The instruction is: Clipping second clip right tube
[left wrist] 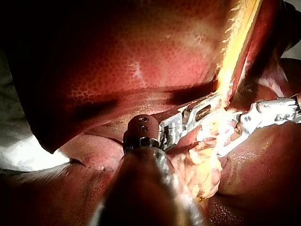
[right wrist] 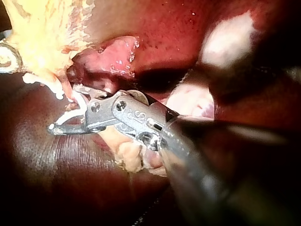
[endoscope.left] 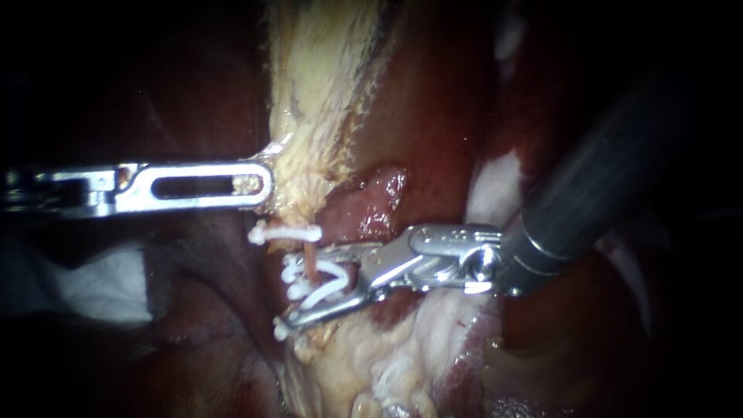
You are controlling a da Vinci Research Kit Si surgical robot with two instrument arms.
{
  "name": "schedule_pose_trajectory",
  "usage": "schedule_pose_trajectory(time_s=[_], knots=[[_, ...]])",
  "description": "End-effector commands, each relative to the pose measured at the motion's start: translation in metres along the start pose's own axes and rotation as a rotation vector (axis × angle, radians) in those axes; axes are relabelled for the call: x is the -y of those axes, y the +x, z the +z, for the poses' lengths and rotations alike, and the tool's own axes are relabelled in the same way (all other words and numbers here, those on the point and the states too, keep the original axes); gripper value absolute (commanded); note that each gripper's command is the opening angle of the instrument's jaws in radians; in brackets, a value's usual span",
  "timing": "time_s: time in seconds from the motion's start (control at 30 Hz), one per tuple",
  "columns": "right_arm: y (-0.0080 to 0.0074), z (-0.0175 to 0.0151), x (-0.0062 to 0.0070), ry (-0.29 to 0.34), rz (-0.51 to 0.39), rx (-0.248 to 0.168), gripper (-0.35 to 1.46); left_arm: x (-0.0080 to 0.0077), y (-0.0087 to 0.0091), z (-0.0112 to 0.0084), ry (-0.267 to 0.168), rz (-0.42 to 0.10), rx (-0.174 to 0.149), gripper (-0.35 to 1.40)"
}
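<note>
A thin orange-brown tube [endoscope.left: 310,264] runs down from a strip of yellow-white tissue [endoscope.left: 317,93]. One white clip [endoscope.left: 285,232] lies across the tube just below that strip. My right instrument [endoscope.left: 290,298] comes in from the upper right, and its jaws stand apart, carrying another white clip [endoscope.left: 326,282] that straddles the tube lower down. In the right wrist view the right instrument [right wrist: 66,113] reaches the tube beneath the yellow tissue. My left instrument [endoscope.left: 259,186] enters from the left, its slotted jaws shut on the edge of the yellow tissue, as the left wrist view [left wrist: 207,110] also shows.
Dark red liver [endoscope.left: 433,93] surrounds the site. A glistening pink fold [endoscope.left: 371,205] lies right of the tube. Pale fatty tissue [endoscope.left: 402,348] fills the area under the right instrument. White gauze [endoscope.left: 85,286] lies at the left, under the left shaft.
</note>
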Motion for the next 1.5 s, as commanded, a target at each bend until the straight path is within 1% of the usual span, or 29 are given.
schedule_pose_trajectory(time_s=[0.03, 0.3, 0.4, 0.5, 0.57, 0.6, 0.63, 0.7, 0.87, 1.5], knots=[[0.0000, 0.0000, 0.0000, -0.002, 0.001, 0.001, 0.54, 0.0000, 0.0000, 0.0000, -0.001, 0.000, 0.000, -0.35], [-0.0003, -0.0006, 0.0001, -0.003, 0.006, 0.000, 0.52, -0.0001, 0.0000, -0.0002, 0.000, 0.000, 0.000, -0.35], [-0.0005, -0.0009, 0.0001, 0.001, 0.035, -0.001, 0.47, -0.0002, 0.0000, -0.0003, 0.000, 0.001, -0.001, -0.35], [-0.0007, -0.0014, 0.0003, 0.006, 0.040, 0.000, 0.36, -0.0003, -0.0001, -0.0004, 0.000, 0.001, -0.001, -0.35], [-0.0008, -0.0017, 0.0000, 0.007, 0.039, 0.000, 0.15, -0.0003, -0.0001, -0.0003, 0.000, 0.001, -0.001, -0.35], [-0.0008, -0.0018, -0.0001, 0.009, 0.039, 0.001, -0.07, -0.0004, -0.0001, -0.0003, 0.000, 0.001, -0.001, -0.35], [-0.0009, -0.0021, -0.0003, 0.008, 0.039, 0.001, -0.35, -0.0004, -0.0001, -0.0003, 0.000, 0.001, -0.001, -0.35], [-0.0011, -0.0024, -0.0005, 0.007, 0.038, -0.002, -0.35, -0.0004, -0.0001, -0.0003, 0.000, 0.001, -0.001, -0.35], [-0.0013, -0.0029, -0.0009, -0.013, 0.042, 0.024, -0.35, -0.0004, -0.0001, -0.0003, 0.000, 0.001, -0.001, -0.35], [-0.0013, -0.0029, -0.0007, -0.012, 0.048, 0.024, -0.35, -0.0004, -0.0001, -0.0003, 0.000, 0.001, -0.001, -0.35]])
